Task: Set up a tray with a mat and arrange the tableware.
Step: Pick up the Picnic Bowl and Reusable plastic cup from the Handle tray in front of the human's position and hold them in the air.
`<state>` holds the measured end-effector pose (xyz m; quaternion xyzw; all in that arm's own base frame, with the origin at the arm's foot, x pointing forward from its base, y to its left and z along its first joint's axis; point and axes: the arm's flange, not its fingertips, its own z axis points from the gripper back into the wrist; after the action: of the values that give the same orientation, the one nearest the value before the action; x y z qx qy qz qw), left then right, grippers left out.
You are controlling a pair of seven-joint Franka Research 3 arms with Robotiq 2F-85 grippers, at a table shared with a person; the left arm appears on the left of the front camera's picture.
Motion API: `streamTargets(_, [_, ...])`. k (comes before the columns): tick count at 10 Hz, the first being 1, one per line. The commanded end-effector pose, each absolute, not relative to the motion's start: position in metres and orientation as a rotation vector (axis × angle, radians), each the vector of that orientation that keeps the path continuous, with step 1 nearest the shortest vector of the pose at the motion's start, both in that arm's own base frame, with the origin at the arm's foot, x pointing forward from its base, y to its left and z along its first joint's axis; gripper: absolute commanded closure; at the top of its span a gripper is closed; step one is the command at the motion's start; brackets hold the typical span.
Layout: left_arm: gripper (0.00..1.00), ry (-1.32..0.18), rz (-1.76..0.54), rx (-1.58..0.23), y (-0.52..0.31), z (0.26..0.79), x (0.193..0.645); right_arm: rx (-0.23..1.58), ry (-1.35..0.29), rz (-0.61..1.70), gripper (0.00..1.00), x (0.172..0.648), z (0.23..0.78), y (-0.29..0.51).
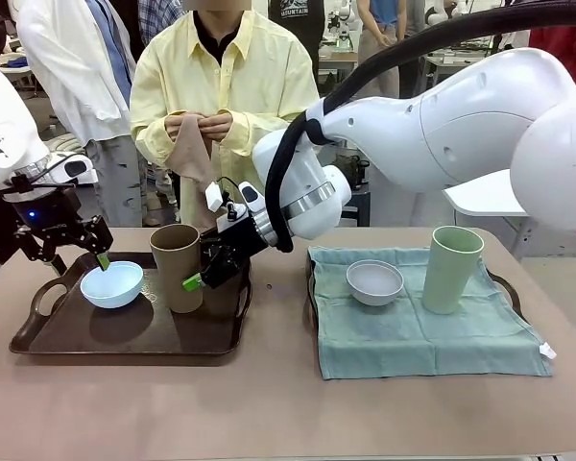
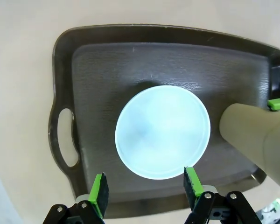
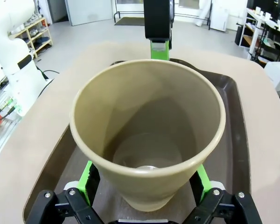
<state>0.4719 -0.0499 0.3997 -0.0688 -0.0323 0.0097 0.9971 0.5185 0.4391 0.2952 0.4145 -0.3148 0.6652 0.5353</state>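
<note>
Tan cup [image 1: 177, 266]: upright on the dark tray [image 1: 38, 331], just beside the pale blue bowl [image 1: 112, 284]; long axis vertical.
Right fingers [image 3: 89, 179]: spread wide, one on each side of the cup's lower wall, reaching in at a downward slant; whether the pads touch it cannot be told.
Left fingers [image 2: 101, 189]: open, empty, over the bowl's rim.
Nearer arm: right for the cup, left for the bowl.
Likely next: close across the cup's width.
</note>
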Motion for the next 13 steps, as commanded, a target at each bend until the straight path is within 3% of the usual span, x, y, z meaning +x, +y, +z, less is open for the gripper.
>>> streamTargets(1, [0.15,-0.076,0.017,-0.093,-0.056,0.384,0.476,0.987,-0.782,1.577,0.0,0.521,0.291,0.448])
streamTargets(6, [0.15,-0.005,-0.001,-0.095,-0.051,0.349,0.506,1.016,-0.766,1.562,0.0,0.526,0.284,0.462])
streamTargets(12, [0.15,0.0,0.037,-0.06,-0.045,0.344,0.525,1.051,-0.75,1.537,0.0,0.529,0.282,0.46])
streamTargets(13, [0.44,0.005,0.03,-0.065,-0.046,0.345,0.523,1.054,-0.75,1.535,0.52,0.53,0.282,0.459])
